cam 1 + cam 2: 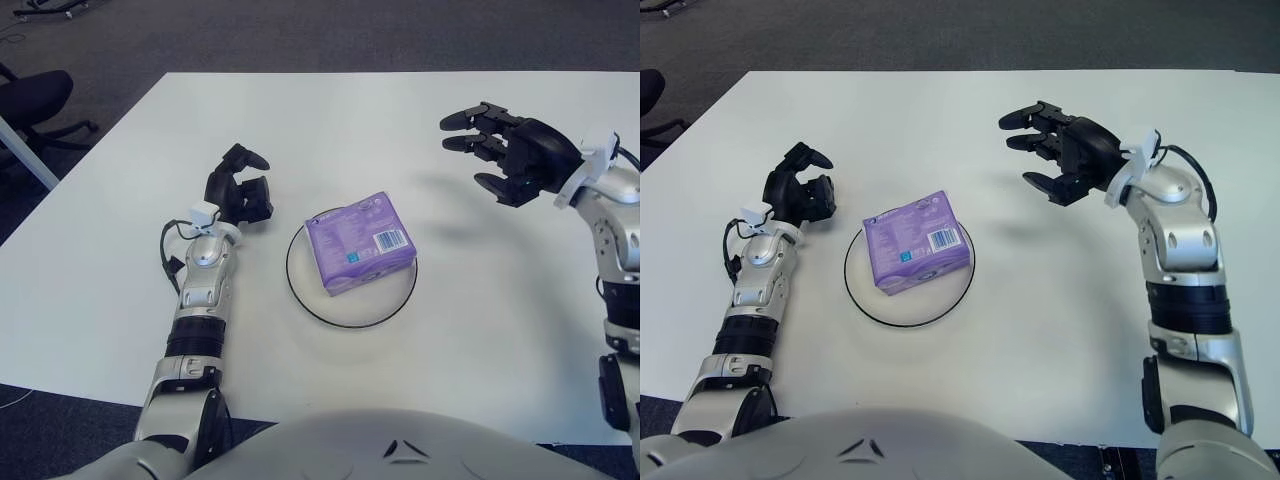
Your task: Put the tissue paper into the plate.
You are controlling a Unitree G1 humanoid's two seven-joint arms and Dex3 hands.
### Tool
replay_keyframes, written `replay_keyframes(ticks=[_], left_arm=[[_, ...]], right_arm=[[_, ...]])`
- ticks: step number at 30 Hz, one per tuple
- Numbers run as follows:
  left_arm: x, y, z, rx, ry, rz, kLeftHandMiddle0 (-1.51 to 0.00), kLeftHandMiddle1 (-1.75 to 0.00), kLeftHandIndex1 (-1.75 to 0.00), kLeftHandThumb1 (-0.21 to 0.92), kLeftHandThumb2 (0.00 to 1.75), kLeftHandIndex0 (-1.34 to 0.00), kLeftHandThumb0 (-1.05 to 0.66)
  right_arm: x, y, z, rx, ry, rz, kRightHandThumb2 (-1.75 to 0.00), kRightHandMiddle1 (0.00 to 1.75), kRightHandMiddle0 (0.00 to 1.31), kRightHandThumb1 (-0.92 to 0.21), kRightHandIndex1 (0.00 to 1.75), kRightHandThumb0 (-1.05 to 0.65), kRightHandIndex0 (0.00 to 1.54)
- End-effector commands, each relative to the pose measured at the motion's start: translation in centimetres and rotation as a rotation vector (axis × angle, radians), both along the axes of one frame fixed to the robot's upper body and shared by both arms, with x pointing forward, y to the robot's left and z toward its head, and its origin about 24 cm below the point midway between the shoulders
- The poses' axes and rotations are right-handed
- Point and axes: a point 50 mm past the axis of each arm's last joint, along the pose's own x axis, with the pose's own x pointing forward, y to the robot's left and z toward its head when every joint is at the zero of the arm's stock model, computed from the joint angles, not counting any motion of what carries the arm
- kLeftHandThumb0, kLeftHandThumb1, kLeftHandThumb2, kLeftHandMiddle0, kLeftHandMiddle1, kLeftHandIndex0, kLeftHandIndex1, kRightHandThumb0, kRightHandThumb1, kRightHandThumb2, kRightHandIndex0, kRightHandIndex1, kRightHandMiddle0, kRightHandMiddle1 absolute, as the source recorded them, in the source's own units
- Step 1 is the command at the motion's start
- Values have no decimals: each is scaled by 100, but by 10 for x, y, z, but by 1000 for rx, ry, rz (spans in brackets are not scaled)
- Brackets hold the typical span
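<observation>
At the centre of your frame: one white table [330, 120], filling most of the view. On it, just below the middle, one round plate [395, 300] with a dark rim. Inside the plate lies the tissue paper [360, 242], a purple soft pack with a white barcode label on top; its upper edge overhangs the plate's rim slightly, the rest sits within it.

Right side of your frame, upper part: the right hand [1065, 152], raised over the table, well apart from the plate, up and to the right of it. Its black fingers [1025, 118] are spread and half curled, pointing left; they hold nothing.

Left of the plate, near its rim but not touching it: the left hand [240, 190]. Fingers curled loosely toward one another, nothing between them. Forearm runs down toward the lower left.

Upper left corner: part of a black office chair [35, 105] on dark carpet [350, 30].
</observation>
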Motion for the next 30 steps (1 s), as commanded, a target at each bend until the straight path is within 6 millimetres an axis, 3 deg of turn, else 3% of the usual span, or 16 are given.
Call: replay_keyframes(ticks=[1, 2, 3, 5, 8, 21, 30], left_arm=[[-40, -3, -69, -73, 251, 30, -132, -175, -175, 36, 126, -58, -46], [-40, -3, -69, -71, 250, 30, -132, -175, -175, 37, 126, -57, -46], [-40, -3, -68, -69, 249, 30, -131, -175, -175, 37, 125, -57, -46], [-39, -3, -67, -61, 245, 30, -131, -175, -175, 37, 125, -57, -46], [-40, -3, -66, -56, 241, 29, -131, -175, -175, 38, 124, -56, -46], [-40, -5, -62, -47, 229, 22, -132, -175, -175, 38, 124, -57, -46], [-41, -5, -60, -46, 220, 13, -131, -175, -175, 38, 124, -57, -46]], right_arm=[[-3, 3, -24, 96, -29, -157, -119, 146, 2, -41, 111, -31, 17], [-2, 3, -28, 113, -34, -182, -119, 149, 2, -42, 112, -31, 18], [-1, 3, -29, 120, -38, -195, -99, 158, 10, -57, 115, -32, 19], [-1, 5, -36, 177, -45, -258, -82, 166, 17, -69, 118, -34, 22], [-1, 7, -42, 241, -53, -324, -77, 172, 25, -74, 124, -36, 26], [-14, 14, -93, 401, 26, -483, -84, 175, 33, -69, 148, -38, 44], [-16, 17, -103, 433, 47, -533, -96, 175, 40, -60, 163, -40, 69]])
